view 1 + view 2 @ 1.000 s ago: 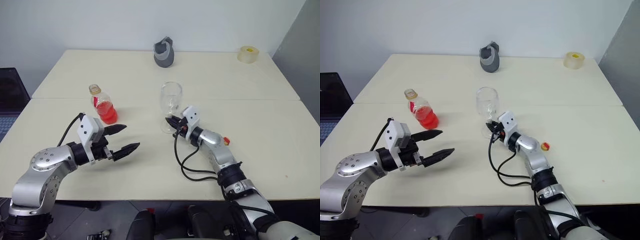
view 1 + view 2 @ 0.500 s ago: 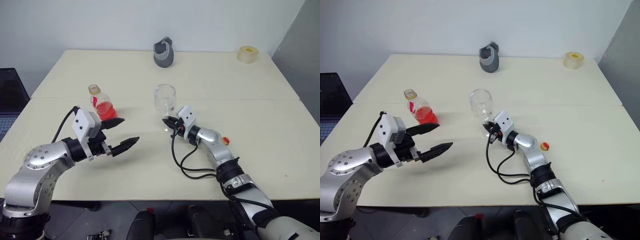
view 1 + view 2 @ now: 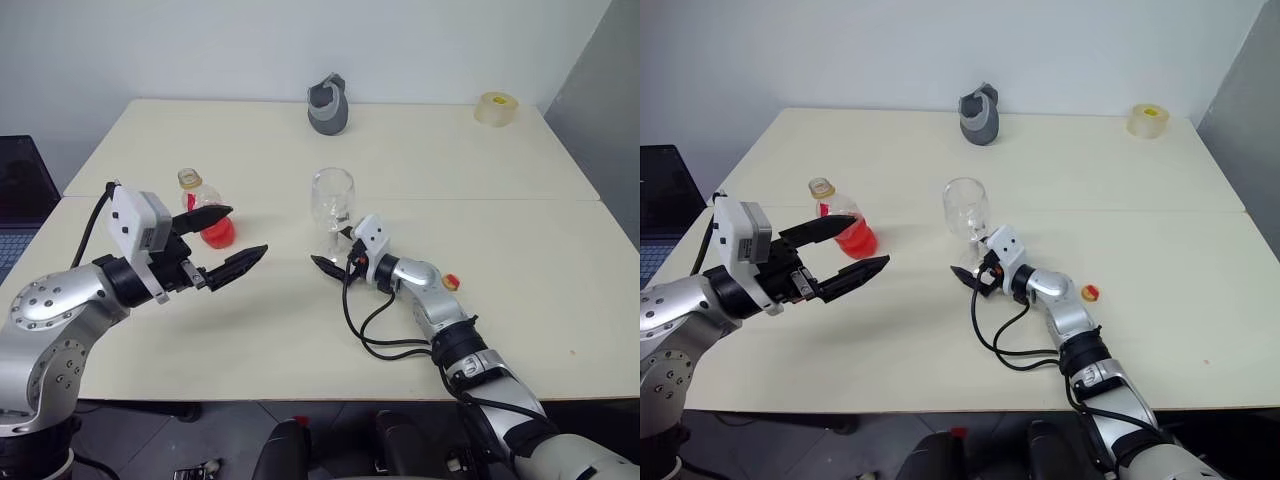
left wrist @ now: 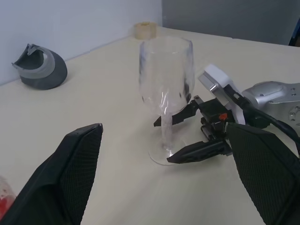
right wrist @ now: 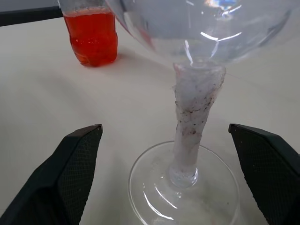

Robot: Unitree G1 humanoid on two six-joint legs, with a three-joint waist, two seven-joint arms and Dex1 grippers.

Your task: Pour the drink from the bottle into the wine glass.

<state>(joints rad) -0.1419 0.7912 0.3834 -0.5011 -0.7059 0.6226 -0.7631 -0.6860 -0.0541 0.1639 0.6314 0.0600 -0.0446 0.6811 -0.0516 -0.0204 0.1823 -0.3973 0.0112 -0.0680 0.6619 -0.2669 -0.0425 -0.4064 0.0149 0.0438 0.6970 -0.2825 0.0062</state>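
Tabletop (image 3: 480, 170): wine glass (image 3: 333, 205) & bottle (image 3: 205, 212) upright; both claws (image 3: 228, 240) (image 3: 333, 255) wide, empty.

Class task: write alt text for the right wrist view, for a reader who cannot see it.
A tall clear stemmed wine glass stands on the cream table between the right gripper's open black fingers. Behind stands a clear plastic bottle of bright red drink.
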